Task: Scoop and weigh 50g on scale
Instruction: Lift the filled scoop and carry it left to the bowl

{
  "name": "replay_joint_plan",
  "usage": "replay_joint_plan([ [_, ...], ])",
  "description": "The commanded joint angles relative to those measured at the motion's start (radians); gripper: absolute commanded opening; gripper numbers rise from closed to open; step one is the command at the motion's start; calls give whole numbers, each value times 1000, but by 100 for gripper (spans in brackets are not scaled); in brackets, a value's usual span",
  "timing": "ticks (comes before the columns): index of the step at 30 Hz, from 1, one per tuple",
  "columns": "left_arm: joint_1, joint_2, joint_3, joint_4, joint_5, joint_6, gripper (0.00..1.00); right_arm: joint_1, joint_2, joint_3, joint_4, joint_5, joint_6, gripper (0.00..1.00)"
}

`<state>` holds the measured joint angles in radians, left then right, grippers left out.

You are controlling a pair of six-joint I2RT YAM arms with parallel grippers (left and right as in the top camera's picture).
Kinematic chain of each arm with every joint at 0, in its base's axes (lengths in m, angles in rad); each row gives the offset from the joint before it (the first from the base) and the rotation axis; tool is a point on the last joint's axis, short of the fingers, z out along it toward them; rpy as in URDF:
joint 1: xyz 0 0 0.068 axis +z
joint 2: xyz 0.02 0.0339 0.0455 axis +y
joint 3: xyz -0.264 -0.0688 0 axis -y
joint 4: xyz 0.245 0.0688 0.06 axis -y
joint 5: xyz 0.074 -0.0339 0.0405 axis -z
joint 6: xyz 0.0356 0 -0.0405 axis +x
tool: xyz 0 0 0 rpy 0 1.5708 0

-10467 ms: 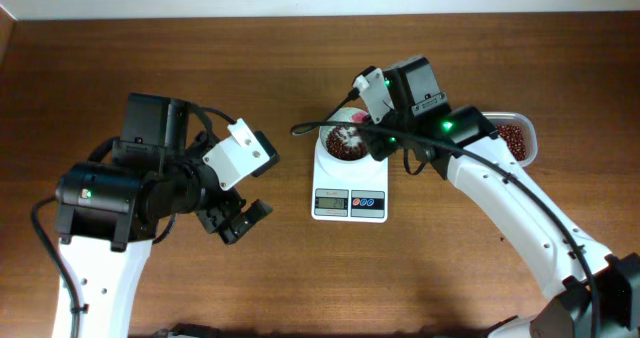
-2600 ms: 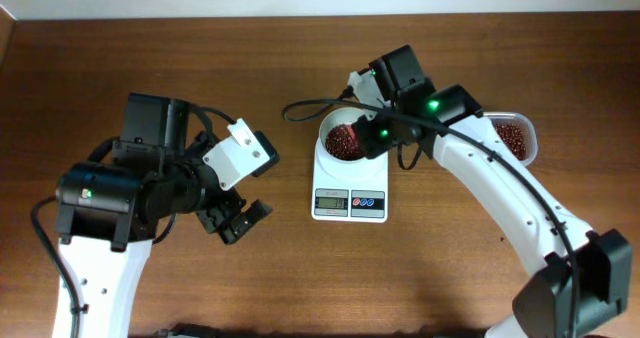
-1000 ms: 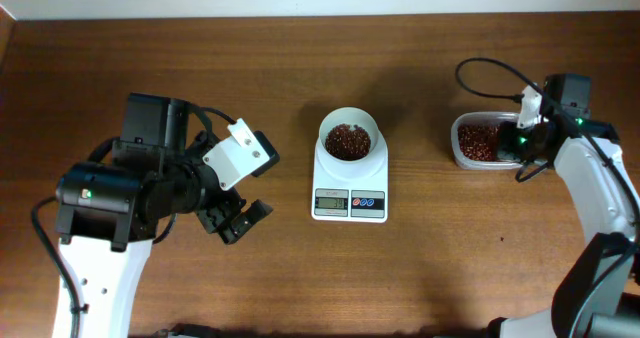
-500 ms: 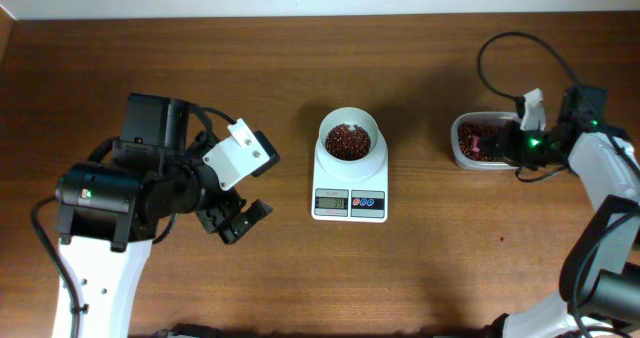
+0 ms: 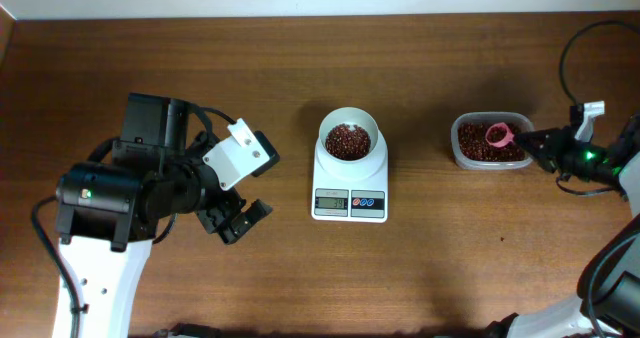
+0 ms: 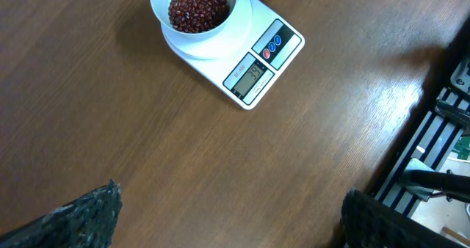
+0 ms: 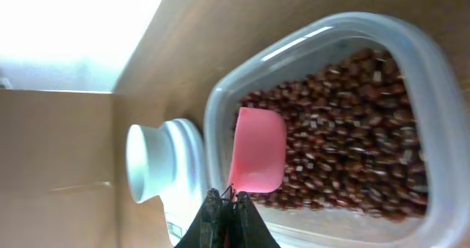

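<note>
Hanging left of the small white digital scale (image 5: 340, 184), the left gripper (image 5: 240, 220) gapes wide, empty. The scale's white round bowl (image 5: 372, 128) holds small dark red-brown beans (image 5: 347, 139). Right of the scale, the right gripper (image 5: 533, 140) pinches a pink plastic scoop (image 5: 498, 133) over the bean-filled clear plastic tub (image 5: 456, 144).

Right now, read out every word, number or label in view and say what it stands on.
The scale, grey display: digits show, but too blurred to read.
The red and blue buttons: no legible marks.
The white bowl, clear tub, pink scoop: no text seen.
</note>
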<state>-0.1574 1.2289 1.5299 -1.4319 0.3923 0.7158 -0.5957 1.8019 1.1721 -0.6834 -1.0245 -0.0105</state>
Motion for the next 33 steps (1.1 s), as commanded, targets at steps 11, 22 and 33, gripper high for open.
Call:
replay_joint_plan([
  [11,3,0,9,1,3,19,99,-1,2,-9,-1,-428,-8,4],
  [22,3,0,9,1,3,19,99,240,2,-9,-1,-463,2,4],
  [33,3,0,9,1,3,19,99,555,2,-9,307,-245,240,4],
])
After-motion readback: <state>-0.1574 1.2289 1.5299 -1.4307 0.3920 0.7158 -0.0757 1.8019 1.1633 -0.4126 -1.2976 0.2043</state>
